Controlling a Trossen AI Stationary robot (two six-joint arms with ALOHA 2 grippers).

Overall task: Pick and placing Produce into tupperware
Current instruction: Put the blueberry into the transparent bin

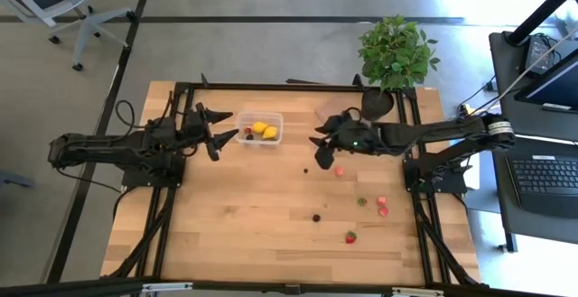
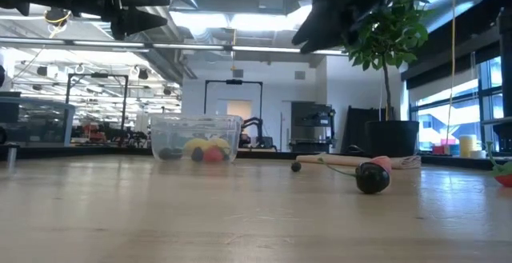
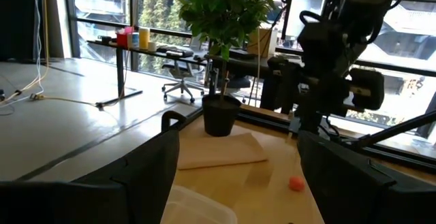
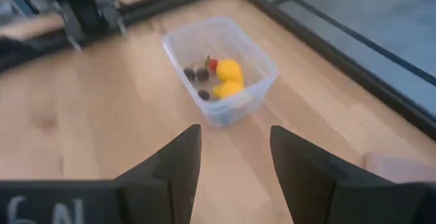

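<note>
The clear tupperware [image 1: 259, 129] [image 4: 221, 67] stands on the table at the far middle, holding yellow, dark and red produce. My left gripper [image 1: 221, 127] [image 3: 238, 176] hovers open just left of it, pointing level at it. My right gripper [image 1: 321, 145] [image 4: 235, 163] hangs open above the table to the tupperware's right, tilted down toward it, with nothing between its fingers. Loose produce lies on the wood: a red piece [image 1: 339, 171], a small dark one [image 1: 305, 170], a dark berry [image 1: 317, 216] [image 2: 372, 177], a green piece [image 1: 361, 201], two red ones [image 1: 383, 207] and a strawberry [image 1: 350, 236].
A leafy potted plant [image 1: 396, 58] stands at the table's far right corner, with a flat brown board [image 3: 218, 149] lying beside its pot. The near half of the wooden table [image 1: 226, 234] holds some of the loose produce. Black frame rails run along the left and right sides.
</note>
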